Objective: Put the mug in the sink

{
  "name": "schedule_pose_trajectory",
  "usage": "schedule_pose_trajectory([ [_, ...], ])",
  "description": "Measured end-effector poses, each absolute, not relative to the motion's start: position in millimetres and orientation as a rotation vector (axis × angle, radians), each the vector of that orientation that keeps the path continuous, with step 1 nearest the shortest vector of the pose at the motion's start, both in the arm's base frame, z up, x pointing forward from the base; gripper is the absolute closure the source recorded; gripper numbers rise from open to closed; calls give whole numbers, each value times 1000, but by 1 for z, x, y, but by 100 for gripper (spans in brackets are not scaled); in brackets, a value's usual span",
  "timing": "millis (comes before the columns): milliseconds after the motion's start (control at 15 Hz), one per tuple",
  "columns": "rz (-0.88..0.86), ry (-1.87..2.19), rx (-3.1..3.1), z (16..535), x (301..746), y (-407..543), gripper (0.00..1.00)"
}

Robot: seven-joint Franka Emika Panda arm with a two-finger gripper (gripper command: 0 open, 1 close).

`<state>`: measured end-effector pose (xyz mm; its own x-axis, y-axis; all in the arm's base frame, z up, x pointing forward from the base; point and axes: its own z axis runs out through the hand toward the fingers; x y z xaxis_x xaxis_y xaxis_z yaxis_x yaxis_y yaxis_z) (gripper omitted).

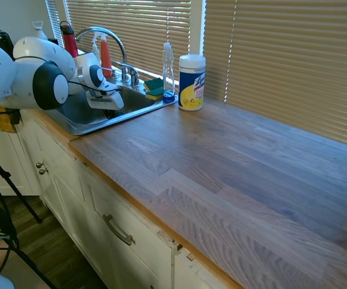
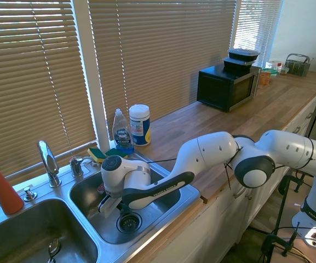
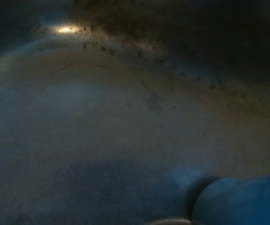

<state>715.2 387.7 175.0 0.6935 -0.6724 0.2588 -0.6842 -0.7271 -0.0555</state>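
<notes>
- Low in the right-hand basin of the sink point(image 2: 193, 193), left of centre in the second exterior view, the gripper point(image 2: 113, 207) of the white arm reaches down close to the steel floor, just beside the drain point(image 2: 129, 222).
- At the lower right of the wrist view, a rounded teal-blue shape, most likely the mug point(image 3: 240, 201), rises from the bottom edge over the dull basin floor; neither exterior view shows it clearly, as the wrist and basin wall hide most of it.
- Whether the jaws are apart or clamped on the mug cannot be told from any view.
- Judging by its plain glazed look, the mug is probably ceramic: stiff, moderately heavy for its size, slippery when wet and liable to chip against steel, so a gentle set-down suits it.
- A sound hold would pinch the rim wall, one finger inside and one outside, away from the handle.
- Along the counter at the basin's far corner stand the wipes canister point(image 2: 139, 124), a dish soap bottle point(image 2: 122, 133) and sponges point(image 2: 98, 155).
</notes>
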Motion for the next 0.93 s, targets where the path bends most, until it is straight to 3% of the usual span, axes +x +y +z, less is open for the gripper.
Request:
schedule_pose_trajectory([
  [67,403,-1148,2852,176,716,388,100],
  [133,391,-1154,2850,176,717,387,0],
  [933,434,-1169,2850,195,721,391,0],
])
